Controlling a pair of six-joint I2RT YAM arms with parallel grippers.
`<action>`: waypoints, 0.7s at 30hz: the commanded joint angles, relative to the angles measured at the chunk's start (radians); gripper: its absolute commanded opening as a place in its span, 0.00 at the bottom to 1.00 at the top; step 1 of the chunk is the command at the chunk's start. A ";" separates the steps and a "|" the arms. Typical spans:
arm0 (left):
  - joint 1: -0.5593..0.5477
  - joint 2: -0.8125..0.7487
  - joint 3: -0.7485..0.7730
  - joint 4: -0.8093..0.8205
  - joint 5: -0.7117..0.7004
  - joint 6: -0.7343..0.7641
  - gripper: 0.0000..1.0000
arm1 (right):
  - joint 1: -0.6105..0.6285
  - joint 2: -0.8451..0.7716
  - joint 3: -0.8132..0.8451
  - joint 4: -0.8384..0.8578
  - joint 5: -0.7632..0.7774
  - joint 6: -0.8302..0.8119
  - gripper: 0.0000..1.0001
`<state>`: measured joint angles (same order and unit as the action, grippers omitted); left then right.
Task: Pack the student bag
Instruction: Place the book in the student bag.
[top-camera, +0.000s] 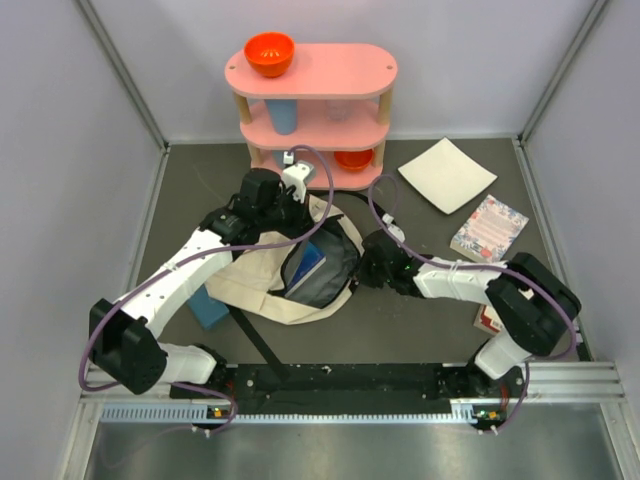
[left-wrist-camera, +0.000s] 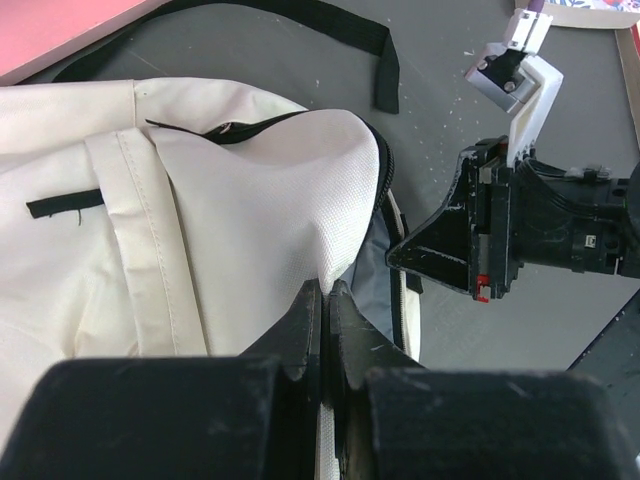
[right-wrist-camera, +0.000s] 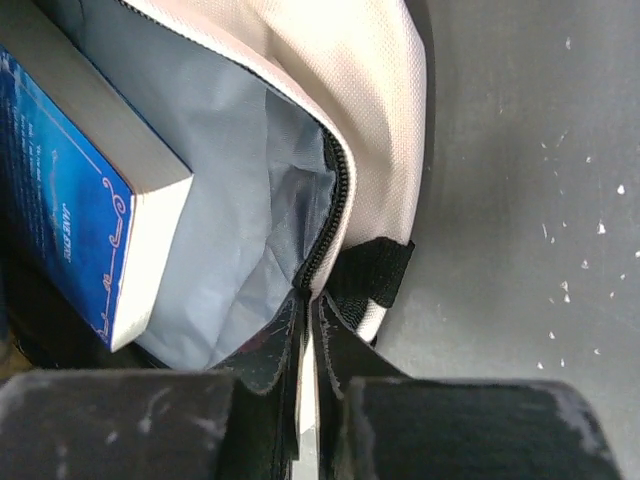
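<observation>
The student bag (top-camera: 252, 290) lies in the middle of the dark tabletop (top-camera: 410, 325), just in front of the pink shelf (top-camera: 312, 72), with its mouth gaping upward and a black strap (top-camera: 256, 342) trailing toward the arms' bases. The left tool (left-wrist-camera: 325, 300) is pinched tight on a fold of the cream fabric at the far left rim of the opening, its two fingers almost meeting with only the cloth between them. Across the opening, the right tool (right-wrist-camera: 308, 305) is clamped on the opposite rim, right where the dark zipper (right-wrist-camera: 328, 225) runs down to a small black loop, so the bag is gripped from both sides. Inside, against the grey lining, a blue book (right-wrist-camera: 62, 205) leans with its pale page edges showing. A blue block (top-camera: 210, 308) sits just beside the bag on its left side, partly under the left arm. Farther right on the tabletop are a flat white square sheet (top-camera: 447, 175) and, near it, a floral-covered book (top-camera: 489, 227). The shelf carries an orange bowl (top-camera: 269, 53) on top, a blue cup (top-camera: 283, 115) on the middle level and a second orange bowl (top-camera: 353, 159) at the bottom.
</observation>
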<state>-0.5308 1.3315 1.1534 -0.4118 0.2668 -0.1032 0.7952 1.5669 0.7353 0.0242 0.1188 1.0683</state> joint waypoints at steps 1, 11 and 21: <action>0.006 -0.020 -0.003 0.054 -0.027 0.000 0.00 | 0.012 -0.060 0.055 -0.002 0.061 -0.028 0.00; 0.017 0.006 0.046 0.050 -0.046 0.016 0.00 | 0.049 -0.407 -0.066 -0.188 0.090 -0.074 0.00; 0.015 0.017 0.063 0.041 0.195 -0.006 0.33 | -0.022 -0.588 -0.116 -0.406 0.237 -0.053 0.86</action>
<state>-0.5179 1.3651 1.1576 -0.4122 0.3523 -0.0940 0.8356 1.1252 0.5800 -0.2565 0.2386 1.0470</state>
